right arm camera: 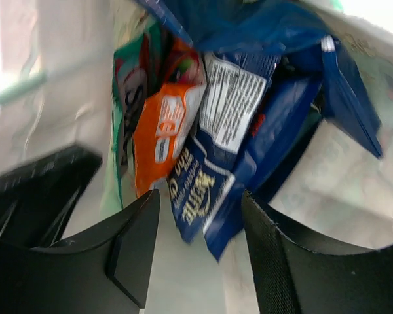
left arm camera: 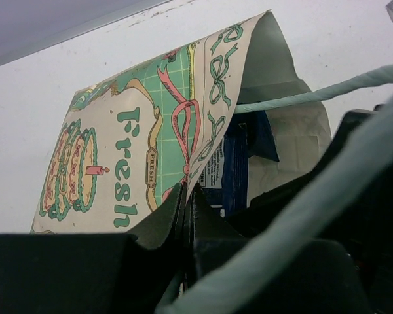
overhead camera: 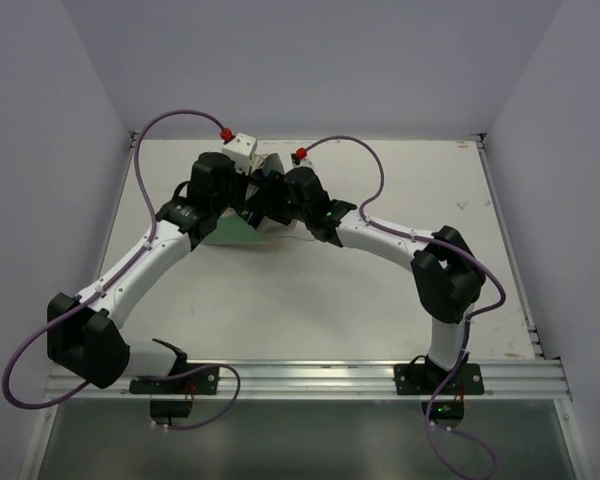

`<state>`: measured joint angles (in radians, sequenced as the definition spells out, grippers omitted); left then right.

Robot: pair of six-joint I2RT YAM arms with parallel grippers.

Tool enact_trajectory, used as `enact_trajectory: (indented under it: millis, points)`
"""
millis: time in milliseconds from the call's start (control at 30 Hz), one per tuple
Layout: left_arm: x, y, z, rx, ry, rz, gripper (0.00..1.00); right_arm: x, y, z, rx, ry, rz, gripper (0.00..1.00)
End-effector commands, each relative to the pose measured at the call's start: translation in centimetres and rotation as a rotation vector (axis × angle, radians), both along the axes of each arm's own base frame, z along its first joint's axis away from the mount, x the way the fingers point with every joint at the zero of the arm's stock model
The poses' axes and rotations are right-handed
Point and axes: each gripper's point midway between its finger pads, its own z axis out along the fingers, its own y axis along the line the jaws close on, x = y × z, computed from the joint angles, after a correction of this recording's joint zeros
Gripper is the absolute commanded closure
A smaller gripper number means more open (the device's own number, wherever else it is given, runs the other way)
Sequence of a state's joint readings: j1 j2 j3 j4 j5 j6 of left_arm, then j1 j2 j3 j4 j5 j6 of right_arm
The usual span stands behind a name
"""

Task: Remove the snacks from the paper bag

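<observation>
The paper bag (left arm camera: pixel 118 163) lies on its side, mint green with "Fresh" printed on it, and my left gripper (left arm camera: pixel 188 196) is shut on the rim of its mouth. A dark blue packet (left arm camera: pixel 232 170) shows inside. My right gripper (right arm camera: pixel 200 203) reaches into the bag, open. The lower corner of a dark blue and white snack packet (right arm camera: pixel 209 176) hangs between its fingers, with a gap on each side. An orange packet (right arm camera: pixel 160 137), a green one (right arm camera: pixel 128 85) and another dark blue one (right arm camera: pixel 275 131) lie behind it. From above, both wrists hide most of the bag (overhead camera: pixel 242 232).
A thin pale handle (left arm camera: pixel 314 95) of the bag stretches across in front of the left wrist camera. The bag's cream inner wall (right arm camera: pixel 72 78) surrounds the right fingers. The white table (overhead camera: pixel 310 300) ends at walls at the back and on both sides.
</observation>
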<state>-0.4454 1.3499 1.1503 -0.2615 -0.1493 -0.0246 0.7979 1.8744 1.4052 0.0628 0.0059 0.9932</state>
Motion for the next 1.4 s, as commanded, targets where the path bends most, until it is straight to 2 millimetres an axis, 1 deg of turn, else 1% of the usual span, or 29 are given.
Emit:
enact_trajectory:
  millis: [0, 33, 67, 133, 333, 467, 500, 533, 567, 633, 667, 700, 767, 800, 867, 900, 967, 1000, 1033, 1067, 1100, 1133, 1167, 1200, 1233, 1267, 1300, 1333, 1367]
  points:
    - [-0.5, 0.4, 3.0, -0.027, -0.039, 0.006, 1.0, 1.8, 1.7, 4.4, 0.137, -0.059, -0.04, 0.43]
    - [-0.6, 0.4, 3.1, -0.026, -0.039, 0.001, 1.0, 2.0, 1.9, 4.4, 0.143, -0.061, -0.043, 0.43]
    - [-0.7, 0.4, 3.1, -0.019, -0.036, -0.003, 1.0, 2.2, 2.1, 5.0, 0.162, -0.076, -0.041, 0.43]
    - [-1.0, 0.7, 3.0, -0.008, -0.031, -0.004, 1.0, 2.4, 2.5, 5.3, 0.171, -0.082, -0.036, 0.42]
    - [-1.4, 1.0, 2.8, 0.011, -0.018, -0.003, 1.0, 2.8, 2.6, 5.7, 0.204, -0.078, -0.067, 0.36]
    - [-1.4, 1.2, 3.2, 0.012, -0.027, 0.007, 1.0, 3.8, 3.8, 4.6, 0.191, -0.046, -0.072, 0.36]
    - [-1.5, 1.2, 3.2, 0.012, -0.025, 0.004, 1.0, 4.0, 4.0, 4.5, 0.194, -0.046, -0.068, 0.37]
    - [-1.5, 1.2, 3.3, 0.011, -0.027, 0.004, 1.0, 4.1, 4.4, 4.9, 0.204, -0.05, -0.064, 0.37]
    - [-1.5, 1.1, 3.3, 0.009, -0.027, 0.002, 1.0, 4.2, 4.7, 4.3, 0.198, -0.041, -0.057, 0.39]
    - [-1.5, 1.3, 3.0, 0.039, -0.028, -0.012, 1.0, 4.3, 5.2, 4.3, 0.198, -0.043, -0.05, 0.4]
    - [-1.5, 1.3, 2.9, 0.039, -0.026, -0.013, 1.0, 4.5, 5.4, 4.9, 0.202, -0.054, -0.046, 0.42]
    - [-1.6, 1.3, 2.8, 0.041, -0.024, -0.015, 1.0, 4.7, 5.5, 4.5, 0.198, -0.051, -0.046, 0.44]
    - [-1.6, 1.3, 2.7, 0.044, -0.021, -0.013, 1.0, 4.8, 5.6, 4.5, 0.188, -0.059, -0.044, 0.51]
    - [-1.6, 1.4, 2.7, 0.046, -0.022, -0.007, 1.0, 4.8, 5.4, 4.7, 0.186, -0.064, -0.045, 0.62]
    - [-1.6, 1.6, 2.4, 0.053, -0.018, 0.001, 1.0, 4.6, 5.1, 4.4, 0.167, -0.072, -0.042, 0.72]
    - [-1.6, 1.9, 2.3, 0.059, -0.023, 0.016, 1.0, 4.5, 4.9, 4.6, 0.163, -0.08, -0.039, 0.84]
    - [-1.6, 2.2, 1.8, 0.065, -0.016, 0.028, 1.0, 3.8, 4.4, 4.5, 0.146, -0.079, -0.02, 0.95]
    - [-1.6, 2.3, 1.7, 0.065, -0.019, 0.034, 1.0, 3.7, 4.0, 4.6, 0.143, -0.078, -0.016, 1.0]
    - [-1.6, 2.5, 1.2, 0.072, -0.012, 0.044, 1.0, 2.9, 3.2, 5.1, 0.145, -0.077, -0.004, 1.0]
    - [-1.5, 2.6, 1.0, 0.073, -0.01, 0.056, 1.0, 2.5, 2.6, 5.7, 0.151, -0.088, 0.012, 1.0]
    - [-1.4, 3.0, 0.8, 0.084, -0.009, 0.075, 1.0, 2.4, 1.7, 6.2, 0.154, -0.094, 0.011, 1.0]
    - [-1.5, 3.2, 0.2, 0.092, 0.0, 0.082, 1.0, 1.9, 0.5, 5.6, 0.138, -0.085, 0.014, 1.0]
    - [-1.5, 3.3, -0.3, 0.097, 0.009, 0.089, 1.0, 0.9, -0.7, 8.5, 0.164, -0.128, 0.037, 1.0]
    - [-1.5, 3.4, -0.5, 0.099, 0.009, 0.096, 1.0, 1.0, -2.2, 9.3, 0.165, -0.144, 0.022, 1.0]
    - [-1.6, 3.5, -1.0, 0.106, 0.018, 0.098, 1.0, 0.6, -3.6, 8.7, 0.146, -0.14, 0.018, 1.0]
    - [-1.6, 3.5, -1.2, 0.107, 0.021, 0.1, 1.0, -0.4, -4.9, 10.9, 0.159, -0.179, 0.042, 1.0]
    - [-1.5, 3.5, -1.3, 0.106, 0.018, 0.102, 1.0, 0.0, -6.6, 11.2, 0.153, -0.183, 0.026, 1.0]
    - [-1.6, 3.7, -1.9, 0.113, 0.028, 0.103, 1.0, -0.3, -7.7, 10.5, 0.134, -0.165, 0.028, 1.0]
    - [-1.6, 3.7, -2.0, 0.113, 0.028, 0.105, 1.0, -0.5, -8.6, 10.8, 0.129, -0.175, 0.038, 1.0]
